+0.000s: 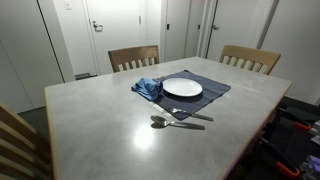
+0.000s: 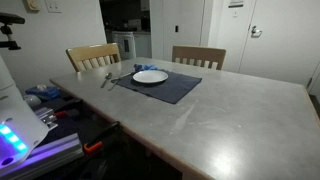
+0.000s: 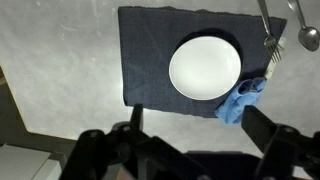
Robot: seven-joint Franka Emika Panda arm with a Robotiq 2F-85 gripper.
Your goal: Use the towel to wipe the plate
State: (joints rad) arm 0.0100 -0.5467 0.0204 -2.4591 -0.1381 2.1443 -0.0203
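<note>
A white plate sits on a dark blue placemat on the grey table. A crumpled blue towel lies on the mat's edge, touching the plate's rim. In the wrist view my gripper hangs high above the table, just off the mat's near edge. It is open and empty. The towel lies far below the fingers. The gripper does not show in either exterior view.
A fork and a spoon lie beside the mat. Two wooden chairs stand at the table's far side. The table edge is near in the wrist view.
</note>
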